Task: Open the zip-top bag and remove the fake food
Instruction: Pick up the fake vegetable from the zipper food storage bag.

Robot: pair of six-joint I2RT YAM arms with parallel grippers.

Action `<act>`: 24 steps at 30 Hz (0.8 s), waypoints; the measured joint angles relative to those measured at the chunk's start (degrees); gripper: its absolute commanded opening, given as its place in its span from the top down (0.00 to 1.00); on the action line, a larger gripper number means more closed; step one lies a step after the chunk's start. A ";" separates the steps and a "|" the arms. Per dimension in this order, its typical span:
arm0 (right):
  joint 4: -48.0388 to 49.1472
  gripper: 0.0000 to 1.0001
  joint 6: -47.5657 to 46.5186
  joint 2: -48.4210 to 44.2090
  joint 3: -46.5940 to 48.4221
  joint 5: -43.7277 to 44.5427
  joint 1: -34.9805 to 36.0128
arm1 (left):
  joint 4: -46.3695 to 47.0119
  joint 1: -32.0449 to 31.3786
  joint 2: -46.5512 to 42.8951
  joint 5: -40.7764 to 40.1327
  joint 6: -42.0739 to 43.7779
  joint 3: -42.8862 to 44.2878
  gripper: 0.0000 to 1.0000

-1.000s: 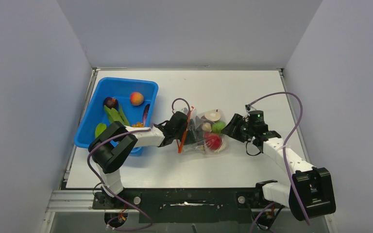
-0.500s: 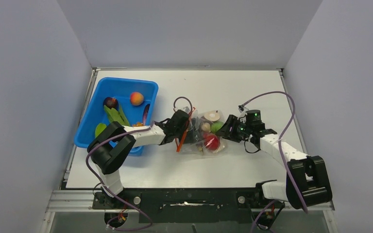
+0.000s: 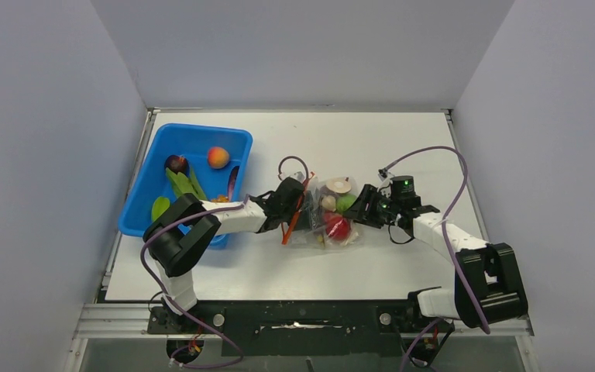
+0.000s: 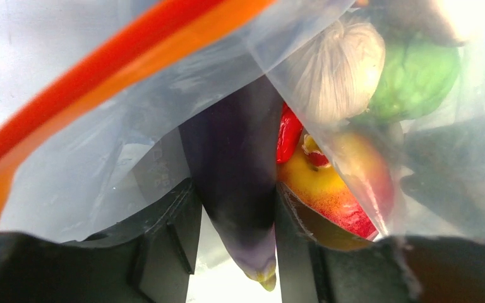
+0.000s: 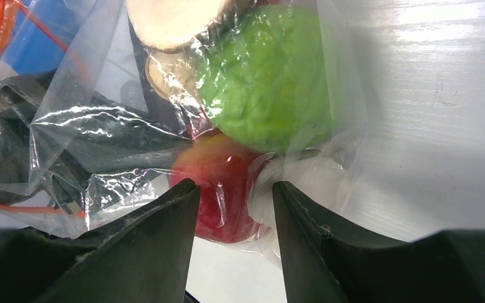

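Note:
The zip-top bag [image 3: 333,221] lies mid-table, its orange-red zipper strip [image 3: 293,218] at its left end. Inside are a red fruit [image 3: 339,227], a green bumpy ball [image 3: 346,202] and a white mushroom [image 3: 338,186]. My left gripper [image 3: 298,208] is inside the bag's mouth. In the left wrist view it [image 4: 237,214] is shut on a dark purple piece [image 4: 233,170], below the zipper [image 4: 101,69]. My right gripper [image 3: 359,209] is at the bag's right end. In the right wrist view it [image 5: 233,189] is open, with the bagged red fruit [image 5: 218,183] just beyond its tips and the green ball [image 5: 265,82] above.
A blue bin [image 3: 149,167] stands at the left with an orange-pink peach [image 3: 218,157], long green pods [image 3: 186,184] and other toy pieces in it. The left forearm lies along the bin's near right corner. Grey walls surround the white table.
My right gripper has moved left up to the bag's right end. The bag has shifted slightly left. The left gripper has stayed at the bag's mouth.

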 measured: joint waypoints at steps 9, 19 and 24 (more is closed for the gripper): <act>-1.49 0.53 -1.05 0.00 0.24 2.82 0.28 | -2.86 -0.31 -0.55 -2.32 2.99 0.70 0.75; -5.64 0.53 -2.29 0.00 0.96 7.76 0.28 | -11.43 -0.37 -2.62 -3.19 12.94 2.14 0.63; -5.68 0.52 -2.43 -0.02 1.07 7.82 0.28 | -14.19 -0.09 -2.67 -1.70 15.63 3.48 0.43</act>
